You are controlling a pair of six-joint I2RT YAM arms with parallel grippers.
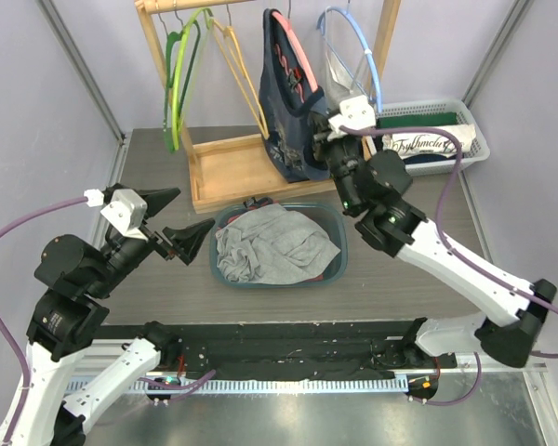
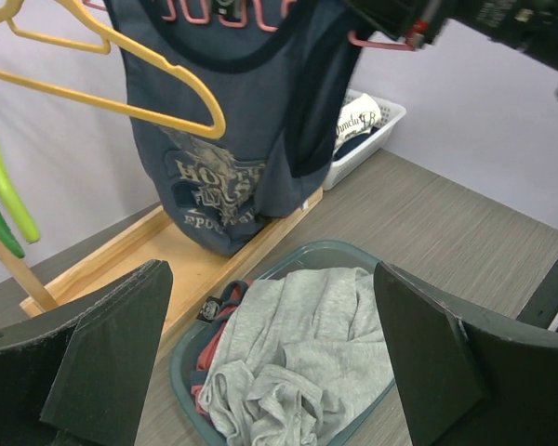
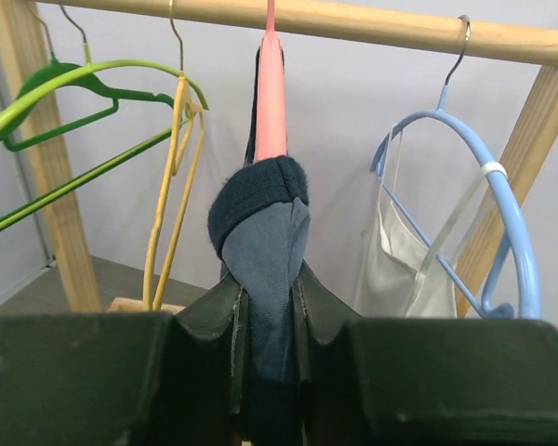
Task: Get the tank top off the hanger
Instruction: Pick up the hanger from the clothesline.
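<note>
Navy tank top is hanging on the pink hanger on the wooden rail at the far side. Right gripper has its jaws pinched narrow on the top's strap. Left gripper is wide open with nothing in it, just left of the basket of grey laundry.

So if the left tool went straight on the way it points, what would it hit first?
Hard to say what comes first ahead of the left tool; its height over the rim of the basket holding grey clothes is unclear.
</note>
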